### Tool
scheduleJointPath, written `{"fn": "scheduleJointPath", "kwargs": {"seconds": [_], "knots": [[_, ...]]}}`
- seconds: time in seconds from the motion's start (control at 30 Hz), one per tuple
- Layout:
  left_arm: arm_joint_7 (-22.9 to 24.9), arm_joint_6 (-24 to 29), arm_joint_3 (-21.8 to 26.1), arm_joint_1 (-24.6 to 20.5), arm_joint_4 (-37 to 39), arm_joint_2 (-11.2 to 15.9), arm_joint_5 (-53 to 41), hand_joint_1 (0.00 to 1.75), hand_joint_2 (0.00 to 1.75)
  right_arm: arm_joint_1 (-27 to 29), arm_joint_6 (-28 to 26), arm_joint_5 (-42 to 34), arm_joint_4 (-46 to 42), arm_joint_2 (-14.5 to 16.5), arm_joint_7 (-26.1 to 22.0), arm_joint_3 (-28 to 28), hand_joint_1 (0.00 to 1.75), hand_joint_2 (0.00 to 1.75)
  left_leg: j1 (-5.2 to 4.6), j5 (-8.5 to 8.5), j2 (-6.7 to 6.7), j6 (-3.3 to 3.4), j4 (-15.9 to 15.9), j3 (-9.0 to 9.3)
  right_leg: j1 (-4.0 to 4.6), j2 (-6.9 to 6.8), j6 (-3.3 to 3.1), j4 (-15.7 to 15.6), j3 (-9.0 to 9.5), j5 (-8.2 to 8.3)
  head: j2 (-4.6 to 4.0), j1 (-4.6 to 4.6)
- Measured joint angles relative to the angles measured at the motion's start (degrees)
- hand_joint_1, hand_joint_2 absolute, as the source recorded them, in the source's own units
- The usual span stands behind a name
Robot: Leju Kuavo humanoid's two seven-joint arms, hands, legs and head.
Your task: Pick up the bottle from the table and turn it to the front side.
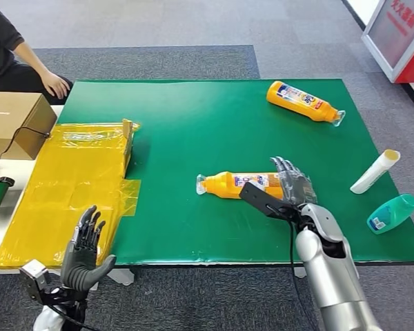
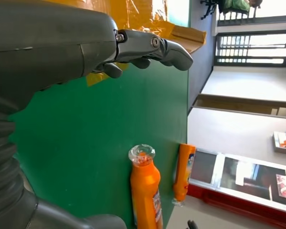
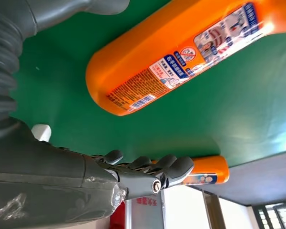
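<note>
An orange bottle (image 1: 236, 184) with a clear cap lies on its side on the green table mat (image 1: 194, 131), cap pointing left. In the right wrist view its back label with a barcode (image 3: 177, 57) shows. My right hand (image 1: 293, 183) hovers at the bottle's base end with fingers stretched out straight (image 3: 145, 174), apart from the bottle and holding nothing. My left hand (image 1: 85, 248) is raised at the table's near left corner, fingers spread and empty (image 2: 145, 47). The left wrist view sees the same bottle (image 2: 146, 191) cap first.
A second orange bottle (image 1: 303, 101) lies at the far right. A white tube (image 1: 375, 171) and a teal bottle (image 1: 392, 212) lie at the right edge. Yellow plastic sheeting (image 1: 70, 186) covers the left, beside a cardboard box (image 1: 12, 121). A person's hand (image 1: 56, 84) rests at the far left corner.
</note>
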Motion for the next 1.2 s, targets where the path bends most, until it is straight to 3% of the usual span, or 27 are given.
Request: {"fn": "scheduleJointPath", "kwargs": {"seconds": [0.47, 0.6, 0.87, 1.07, 1.2], "knots": [[0.01, -0.33, -4.21, -2.3, 3.68, 1.26, 1.14, 0.0, 1.75, -18.86, 7.42, 1.08, 33.38, -3.46, 0.63, 4.16, 0.02, 1.75, -0.01, 0.03, -0.01, 0.02, 0.01, -0.05, -0.01, -0.01, 0.0, 0.0, -0.04, 0.02, 0.0, 0.01], [0.01, -0.2, -5.04, -2.72, 4.5, 1.37, 1.28, 0.0, 1.75, -21.01, 4.74, 0.96, 38.72, -3.5, 0.1, 4.63, 1.75, 1.75, -0.01, 0.02, -0.01, 0.02, 0.01, -0.06, 0.0, -0.02, 0.0, 0.0, -0.04, 0.02, 0.0, -0.01], [0.0, 0.34, -5.13, -2.58, 5.04, 1.58, 2.15, 0.0, 1.75, -21.28, -0.97, -1.08, 41.75, -3.5, -5.52, 5.11, 1.75, 1.75, -0.01, 0.02, -0.01, 0.02, 0.01, -0.06, 0.0, -0.01, 0.0, 0.0, -0.05, 0.02, 0.0, 0.0], [0.01, 0.15, -5.09, -2.49, 5.06, 1.69, 2.38, 0.0, 1.75, -20.41, -1.89, -2.47, 41.15, -3.5, -7.03, 5.11, 1.75, 1.75, 0.0, 0.02, -0.01, 0.03, 0.01, -0.06, 0.0, -0.02, 0.0, 0.0, -0.05, 0.02, 0.0, -0.01], [0.01, -2.61, -3.88, -1.8, 5.12, 1.68, 4.27, 0.0, 1.75, -12.5, -2.84, -10.71, 29.77, -3.52, -9.96, 4.99, 1.75, 1.75, 0.0, -0.01, -0.05, 0.02, 0.01, -0.09, 0.01, -0.1, 0.02, 0.0, -0.06, -0.05, 0.0, 0.01]]}}
